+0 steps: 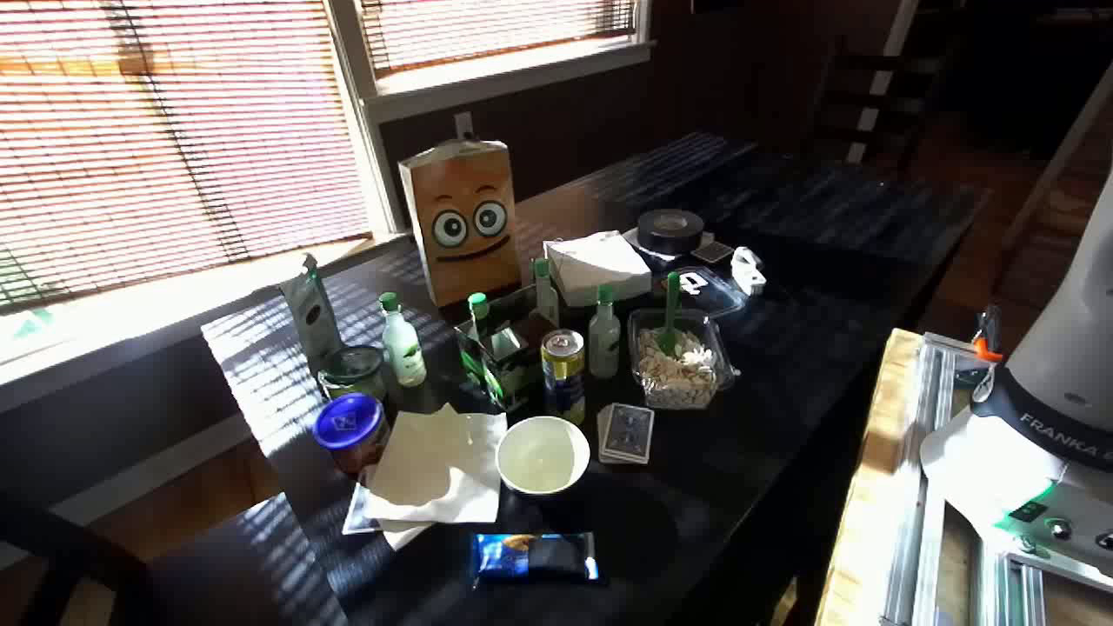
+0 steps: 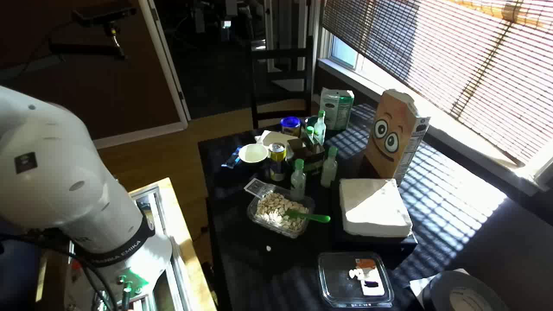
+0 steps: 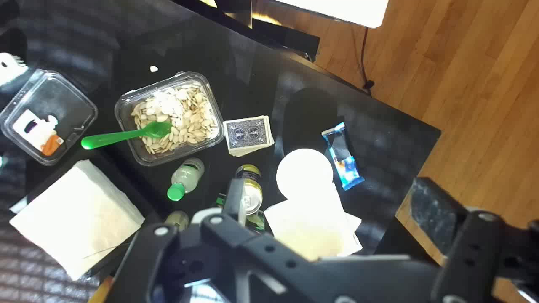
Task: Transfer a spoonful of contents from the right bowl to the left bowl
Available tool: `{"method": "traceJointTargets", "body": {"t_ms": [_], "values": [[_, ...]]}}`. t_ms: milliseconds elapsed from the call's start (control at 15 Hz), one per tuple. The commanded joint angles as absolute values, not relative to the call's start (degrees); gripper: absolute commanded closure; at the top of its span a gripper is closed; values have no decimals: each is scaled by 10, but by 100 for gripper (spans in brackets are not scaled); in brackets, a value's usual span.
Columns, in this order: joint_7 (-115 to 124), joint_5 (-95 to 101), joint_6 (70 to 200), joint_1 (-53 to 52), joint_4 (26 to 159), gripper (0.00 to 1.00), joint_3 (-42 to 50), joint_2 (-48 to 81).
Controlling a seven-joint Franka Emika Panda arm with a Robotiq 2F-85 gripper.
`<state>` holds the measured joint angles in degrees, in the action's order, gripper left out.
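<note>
I'd call the transfer not yet started. In the wrist view my fingers (image 3: pixel 436 210) stand spread, gripping nothing; the green spoon (image 3: pixel 126 135) rests in the seeds (image 3: pixel 191 120) inside the clear tub (image 3: pixel 126 112), its handle toward nine o'clock. The white bowl (image 3: pixel 305 171), at four o'clock from the tub, looks seedless in both exterior views. Grasp, scoop, carry and tip remain.
</note>
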<state>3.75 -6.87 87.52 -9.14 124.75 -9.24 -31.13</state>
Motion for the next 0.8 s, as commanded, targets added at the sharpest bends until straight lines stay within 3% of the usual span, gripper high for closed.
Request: {"method": "traceJointTargets", "body": {"t_ms": [0,267,733], "values": [[37,-69,874,-89,1246,0,-94,-311],[46,-54,892,-74,1262,0,-87,-316],[-36,-60,1002,-14,1369,0,26,-309]]}}
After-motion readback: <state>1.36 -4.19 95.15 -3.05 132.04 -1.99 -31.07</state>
